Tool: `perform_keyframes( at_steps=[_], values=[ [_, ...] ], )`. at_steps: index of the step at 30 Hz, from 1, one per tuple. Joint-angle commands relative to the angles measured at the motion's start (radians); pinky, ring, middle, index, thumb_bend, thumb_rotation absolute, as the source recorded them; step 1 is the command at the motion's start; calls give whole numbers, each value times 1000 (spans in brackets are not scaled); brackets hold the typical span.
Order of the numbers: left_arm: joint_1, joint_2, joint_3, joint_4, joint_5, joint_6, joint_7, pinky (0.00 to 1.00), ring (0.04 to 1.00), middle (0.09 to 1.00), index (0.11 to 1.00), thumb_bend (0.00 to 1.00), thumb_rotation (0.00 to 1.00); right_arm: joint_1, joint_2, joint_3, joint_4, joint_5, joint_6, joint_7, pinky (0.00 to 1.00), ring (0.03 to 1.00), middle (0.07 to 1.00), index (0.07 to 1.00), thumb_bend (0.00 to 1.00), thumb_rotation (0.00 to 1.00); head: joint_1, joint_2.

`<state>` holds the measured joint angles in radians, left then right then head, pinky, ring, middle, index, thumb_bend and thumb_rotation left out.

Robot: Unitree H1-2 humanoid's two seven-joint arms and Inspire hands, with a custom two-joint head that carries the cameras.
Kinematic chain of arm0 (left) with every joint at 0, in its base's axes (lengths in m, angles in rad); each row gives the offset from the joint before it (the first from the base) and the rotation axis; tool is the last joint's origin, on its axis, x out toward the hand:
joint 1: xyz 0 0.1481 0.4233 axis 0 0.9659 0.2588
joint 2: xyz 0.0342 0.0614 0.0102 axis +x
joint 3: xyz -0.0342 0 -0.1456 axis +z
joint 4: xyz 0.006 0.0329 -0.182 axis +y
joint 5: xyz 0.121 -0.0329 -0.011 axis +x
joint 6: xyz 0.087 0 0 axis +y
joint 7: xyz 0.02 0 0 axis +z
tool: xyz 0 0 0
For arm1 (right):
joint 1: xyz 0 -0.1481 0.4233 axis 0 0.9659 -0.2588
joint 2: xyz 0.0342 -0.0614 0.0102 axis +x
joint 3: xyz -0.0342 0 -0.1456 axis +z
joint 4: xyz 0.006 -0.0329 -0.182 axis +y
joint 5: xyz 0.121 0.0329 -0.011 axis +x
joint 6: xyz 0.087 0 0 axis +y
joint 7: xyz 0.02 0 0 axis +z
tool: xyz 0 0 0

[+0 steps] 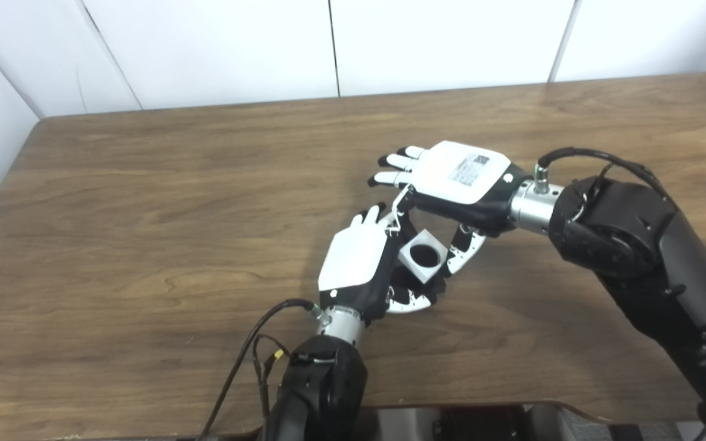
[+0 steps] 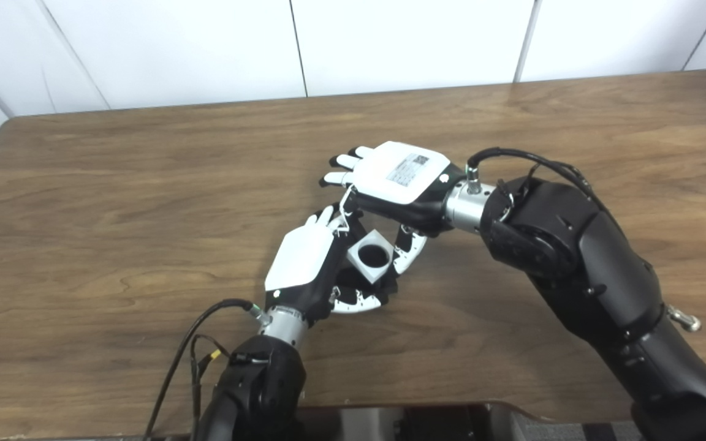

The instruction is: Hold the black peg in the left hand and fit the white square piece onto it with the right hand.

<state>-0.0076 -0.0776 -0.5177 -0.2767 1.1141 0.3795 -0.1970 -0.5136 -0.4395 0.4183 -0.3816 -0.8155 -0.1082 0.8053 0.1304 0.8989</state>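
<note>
The white square piece (image 1: 423,255), a matte block with a round dark bore facing up, sits between the two hands above the brown wood-grain surface (image 1: 144,245). The left robot hand (image 1: 356,257) curls beside and beneath it, the black peg hidden from view. The right robot hand (image 1: 460,177) hovers just above with extended fingers and thumb (image 1: 466,248) touching the block's right edge; I cannot tell which hand bears it.

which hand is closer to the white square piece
Left. The left hand cups the white square piece against its fingers; the right hand hovers just above, its thumb beside it.

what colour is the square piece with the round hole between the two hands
White, its hole dark inside: the square piece, clearest in the left eye view.
</note>
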Motion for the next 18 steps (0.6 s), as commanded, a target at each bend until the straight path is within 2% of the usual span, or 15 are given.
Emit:
perform_keyframes(
  at_steps=[1,18],
  values=[
    [-32,-18,-19,-39,20,-20,0,1000,1000,915,485,524,72,-17,-9,3,14,-22,-16,-11,1000,1000,948,493,524,155,0,0],
    [-32,-21,-19,-46,31,-9,-4,1000,1000,924,486,524,75,-4,-9,6,22,-27,-21,-15,1000,1000,941,492,525,154,0,12]
  ],
)
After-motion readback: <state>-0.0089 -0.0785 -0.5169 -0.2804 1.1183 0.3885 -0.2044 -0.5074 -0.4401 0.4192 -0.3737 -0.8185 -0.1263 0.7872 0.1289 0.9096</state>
